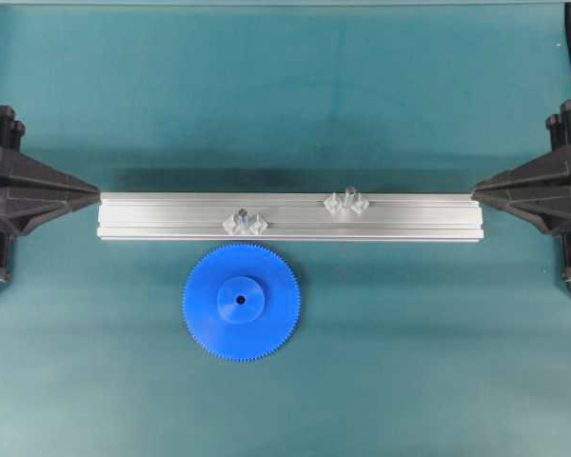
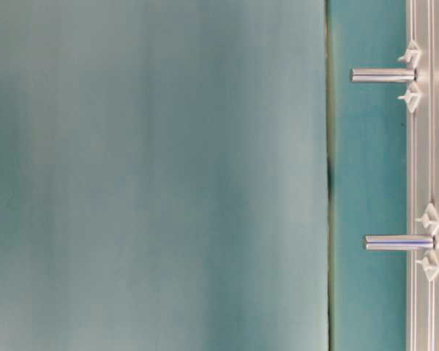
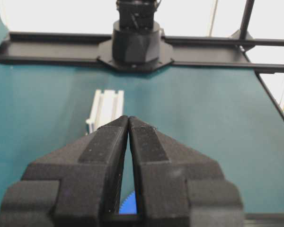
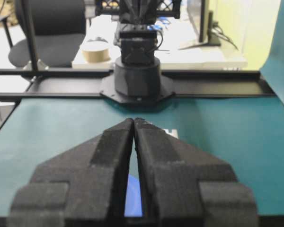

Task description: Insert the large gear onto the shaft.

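The large gear (image 1: 241, 301) lies flat on the teal mat, just in front of the aluminium rail (image 1: 409, 217). Two alike shafts stand on clear mounts on the rail: one (image 1: 243, 221) right behind the gear, the other (image 1: 347, 202) further right. Both also show in the table-level view (image 2: 384, 74) (image 2: 399, 242). My left gripper (image 1: 95, 193) is shut and empty at the rail's left end. My right gripper (image 1: 476, 193) is shut and empty at the rail's right end. In each wrist view a blue sliver of the gear (image 3: 129, 206) (image 4: 133, 196) shows between the shut fingers (image 3: 109, 142) (image 4: 113, 142).
The rail (image 3: 106, 108) runs across the mat between the two grippers. The opposite arm's base (image 3: 136, 42) (image 4: 137, 75) stands at the far end in each wrist view. Black frame bars (image 3: 52, 38) border the mat.
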Controlling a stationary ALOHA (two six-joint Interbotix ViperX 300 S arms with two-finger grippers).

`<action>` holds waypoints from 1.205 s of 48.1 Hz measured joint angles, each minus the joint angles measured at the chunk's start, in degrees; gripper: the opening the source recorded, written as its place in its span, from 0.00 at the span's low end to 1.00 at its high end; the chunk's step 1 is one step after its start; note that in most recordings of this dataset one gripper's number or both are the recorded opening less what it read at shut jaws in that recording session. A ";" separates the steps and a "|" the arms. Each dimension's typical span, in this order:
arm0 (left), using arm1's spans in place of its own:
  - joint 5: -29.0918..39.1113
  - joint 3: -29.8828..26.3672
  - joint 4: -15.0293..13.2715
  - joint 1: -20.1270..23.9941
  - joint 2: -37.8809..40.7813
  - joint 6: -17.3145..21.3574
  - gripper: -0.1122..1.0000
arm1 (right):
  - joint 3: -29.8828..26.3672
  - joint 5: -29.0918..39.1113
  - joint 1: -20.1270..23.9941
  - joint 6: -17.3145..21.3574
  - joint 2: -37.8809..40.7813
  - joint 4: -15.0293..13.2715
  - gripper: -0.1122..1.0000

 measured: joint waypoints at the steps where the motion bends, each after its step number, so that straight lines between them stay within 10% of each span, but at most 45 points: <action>1: -0.09 0.00 0.09 -0.18 0.00 -0.09 0.20 | 0.00 -0.09 0.00 -0.09 0.00 0.00 0.25; 14: 3.69 -2.29 0.53 -2.29 0.79 -5.54 0.10 | 0.00 5.63 0.26 3.16 -0.18 1.67 0.21; 34: 22.76 -12.92 0.70 -4.13 14.33 -5.10 0.10 | -0.44 19.60 -3.69 4.31 -0.18 1.58 0.21; 58: 28.30 -24.87 0.97 -7.56 34.72 -1.49 0.10 | 0.00 30.06 -7.73 4.31 -0.53 1.58 0.22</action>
